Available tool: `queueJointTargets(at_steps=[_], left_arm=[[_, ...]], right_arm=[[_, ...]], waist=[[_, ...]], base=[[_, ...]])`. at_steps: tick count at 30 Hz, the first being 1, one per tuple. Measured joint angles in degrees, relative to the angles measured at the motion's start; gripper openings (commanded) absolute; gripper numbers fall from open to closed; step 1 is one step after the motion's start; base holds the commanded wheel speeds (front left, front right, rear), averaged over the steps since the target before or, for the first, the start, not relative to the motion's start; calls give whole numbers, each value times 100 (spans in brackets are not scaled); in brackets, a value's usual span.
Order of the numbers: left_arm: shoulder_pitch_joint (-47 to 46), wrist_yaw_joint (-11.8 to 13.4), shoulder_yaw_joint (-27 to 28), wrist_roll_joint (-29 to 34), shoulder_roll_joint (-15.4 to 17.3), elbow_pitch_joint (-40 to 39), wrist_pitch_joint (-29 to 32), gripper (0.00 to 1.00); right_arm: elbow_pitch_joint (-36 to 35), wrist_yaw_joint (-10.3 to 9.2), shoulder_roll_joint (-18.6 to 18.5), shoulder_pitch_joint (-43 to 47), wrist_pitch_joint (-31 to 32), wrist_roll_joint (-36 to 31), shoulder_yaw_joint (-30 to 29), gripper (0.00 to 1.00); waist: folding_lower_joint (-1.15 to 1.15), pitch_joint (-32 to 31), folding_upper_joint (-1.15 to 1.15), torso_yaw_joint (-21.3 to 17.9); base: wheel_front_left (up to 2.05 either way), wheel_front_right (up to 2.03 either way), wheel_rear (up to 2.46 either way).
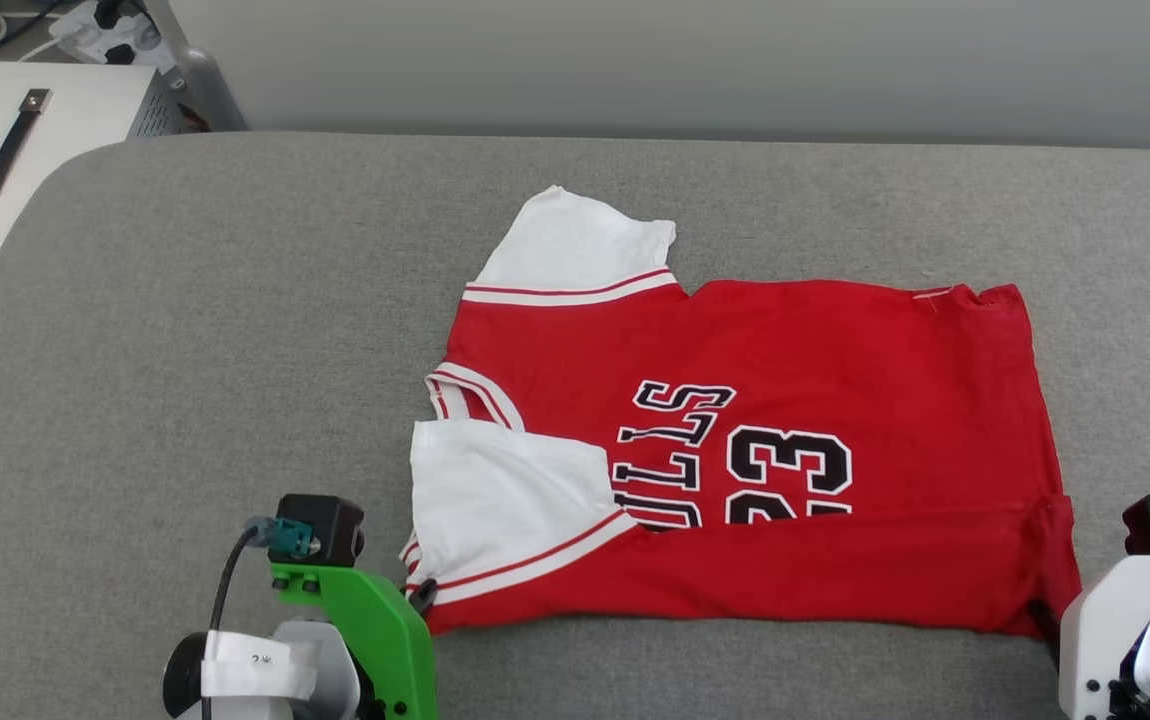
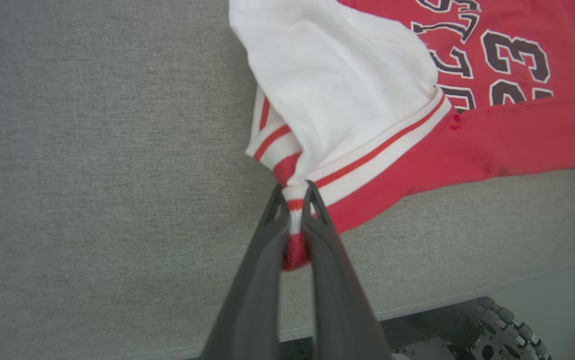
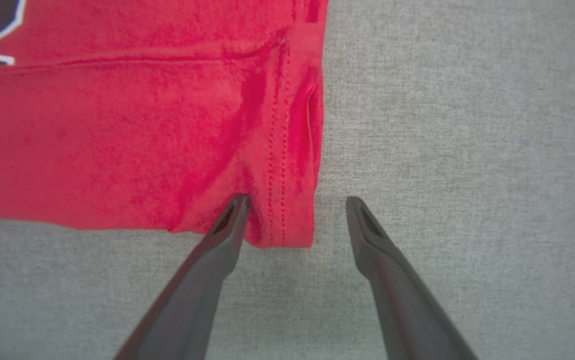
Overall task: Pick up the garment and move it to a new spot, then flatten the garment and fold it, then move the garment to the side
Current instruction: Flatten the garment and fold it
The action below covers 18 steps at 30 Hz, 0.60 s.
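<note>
On the grey cushion [image 1: 235, 350], from its middle over to the right side and close to the front edge, lies the garment [image 1: 785, 400]. It is red with white sleeves. It is spread flat, neck to the left and hem to the right. Its near side is folded over, so the fold hides the bottom of the black letters and the 23. The left claw [image 2: 295, 192] is squeezed tight on the near sleeve's striped edge, at the shirt's near left corner, and a bit of red and white cloth is bunched between its two dark fingers. The right claw [image 3: 297, 200] is spread wide at the near right corner of the hem. One finger tip sits on the red cloth, the other is over bare cushion, and the stitched hem corner lies between them; it grips nothing. From the head you can see the whole shirt and a white box [image 1: 5, 150] past the far left corner. From the left wrist you can see the pinch up close, and a wheel [image 2: 502, 325] below the front edge.
</note>
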Motion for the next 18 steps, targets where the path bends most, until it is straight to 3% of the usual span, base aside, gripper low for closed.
queueJointTargets(at_steps=[7, 8, 10, 18], left_arm=[[0, 43, -12, 0, 27, 48, 45, 0], [0, 43, -12, 0, 27, 69, 49, 0], [-1, 43, -15, -1, 26, 113, 49, 0], [44, 37, -38, -46, 26, 310, 60, 0]], right_arm=[[555, 0, 40, -243, 68, 308, -33, 99], [601, 0, 38, -250, 75, 360, -36, 38], [665, 0, 26, -268, 66, 424, -36, 0], [731, 0, -108, -287, -59, 626, 108, 0]], waist=[[0, 220, 0, 42], [0, 231, 0, 45], [0, 236, 0, 52], [0, 29, 0, 30]], base=[[0, 0, 0], [0, 0, 0], [0, 0, 0], [0, 0, 0]])
